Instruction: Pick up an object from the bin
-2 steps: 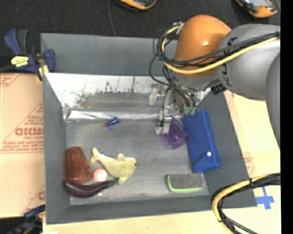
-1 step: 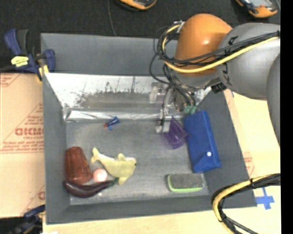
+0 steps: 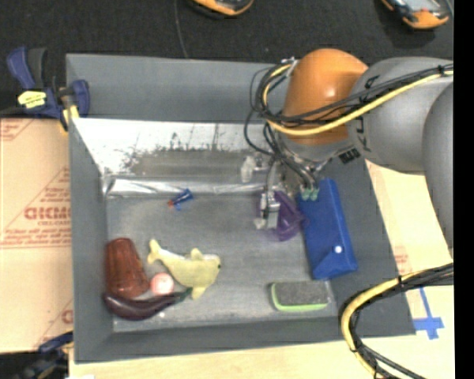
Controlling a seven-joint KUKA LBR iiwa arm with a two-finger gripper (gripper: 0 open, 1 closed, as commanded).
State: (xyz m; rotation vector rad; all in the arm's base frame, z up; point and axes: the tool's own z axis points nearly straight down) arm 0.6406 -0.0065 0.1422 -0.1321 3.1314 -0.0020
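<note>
**Camera view: pincer low in the bin, nothing lifted yet**

My pincer (image 3: 267, 210) hangs low over the floor of the grey bin (image 3: 221, 239), and the small purple thing (image 3: 289, 223) lies right against it on the side towards the arm. I cannot tell whether my pincer is wide or narrow, nor whether the purple thing is between its tips or only beside it. I judge the pick not yet done: nothing is seen raised off the floor, so the grasp and the lift are both left.

I count eight loose things, one of each kind:

- The purple thing at my pincer.
- One blue box (image 3: 329, 235), just beyond the purple thing.
- One green-rimmed grey sponge (image 3: 300, 295), near and below my pincer.
- One small blue-and-red piece (image 3: 181, 200), apart to the view's left.
- One yellow plush animal (image 3: 191, 268), one pink ball (image 3: 162, 283), one brown cylinder (image 3: 122, 264) and one dark aubergine (image 3: 134, 306), well apart in the far lower-left corner.
</note>
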